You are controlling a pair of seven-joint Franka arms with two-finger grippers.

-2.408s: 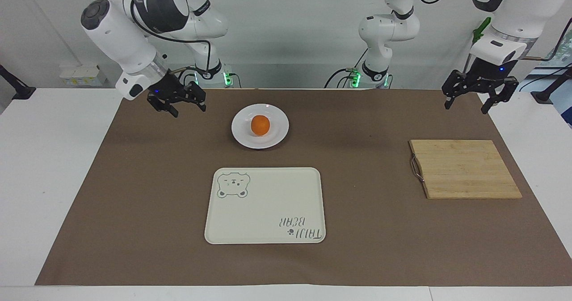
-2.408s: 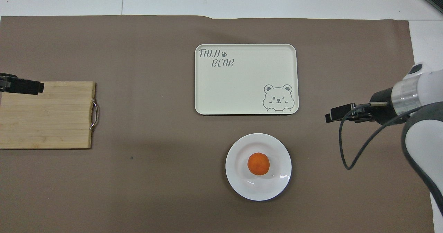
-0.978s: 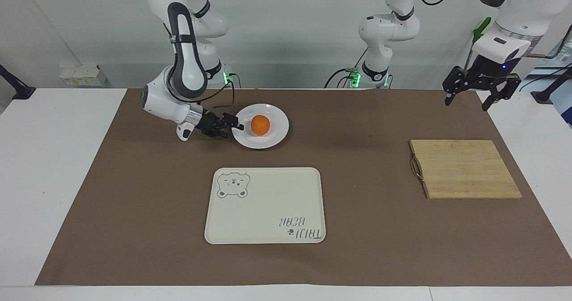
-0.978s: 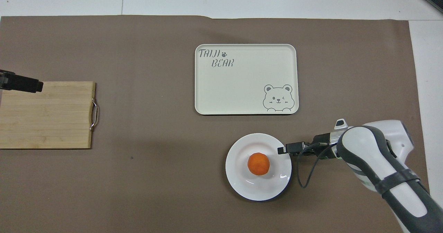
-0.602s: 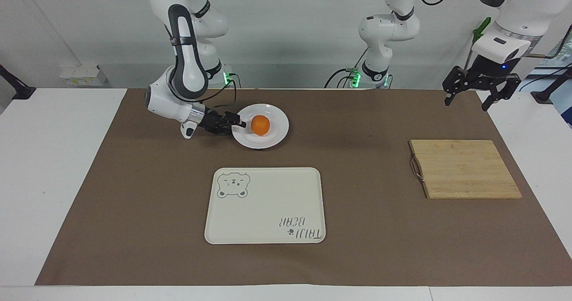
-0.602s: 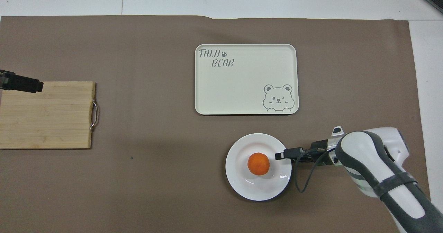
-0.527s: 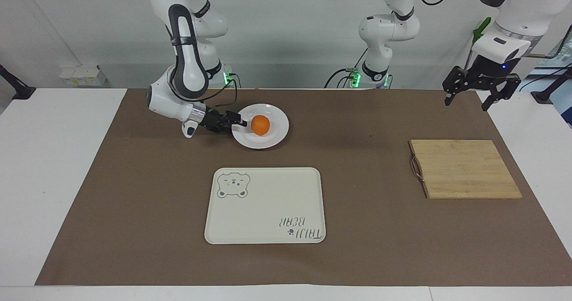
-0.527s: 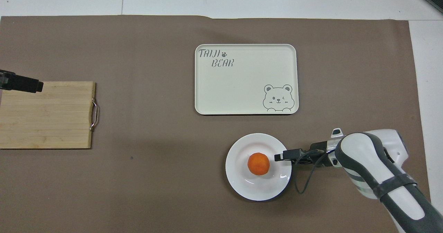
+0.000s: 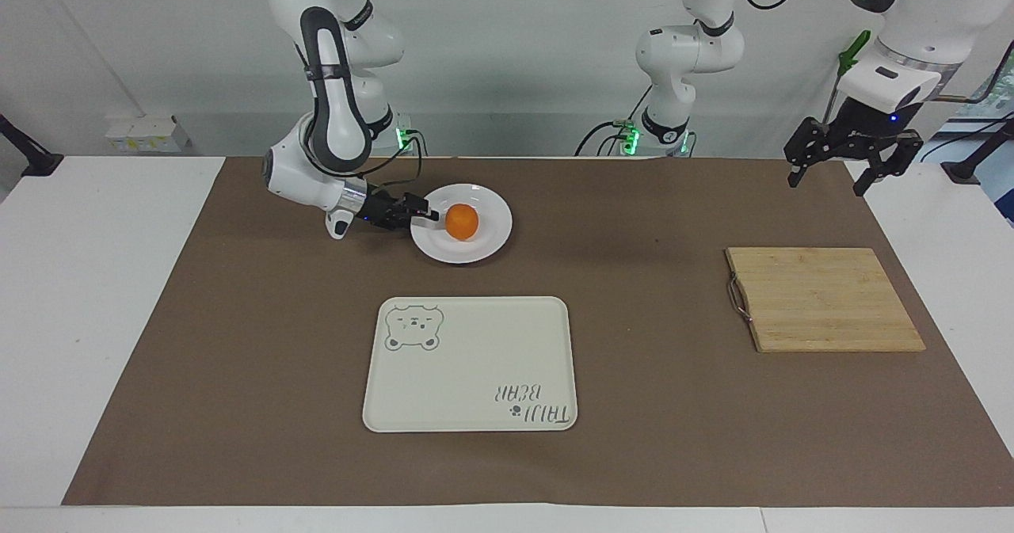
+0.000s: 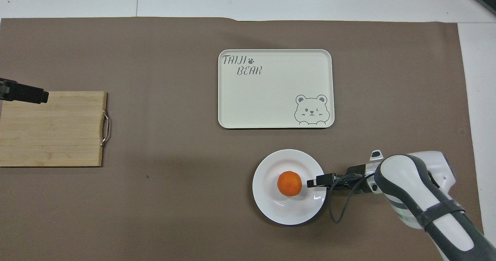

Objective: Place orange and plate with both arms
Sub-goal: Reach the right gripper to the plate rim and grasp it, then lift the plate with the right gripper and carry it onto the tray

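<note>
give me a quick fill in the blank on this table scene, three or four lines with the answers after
1. The orange sits on the white ____.
2. The right gripper is at the plate's ____.
3. The bear tray lies ____ from the robots than the plate.
4. The left gripper waits in the air near the wooden ____.

Missing words: plate; rim; farther; board

Small round orange [image 9: 462,222] sitting at middle of plate [image 9: 491,240]. Plate white, glossy, round, shallow, raised rim; lying flat on brown mat, nearer to robots than cream bear tray [image 9: 475,367], toward right arm's end of desk.
</note>
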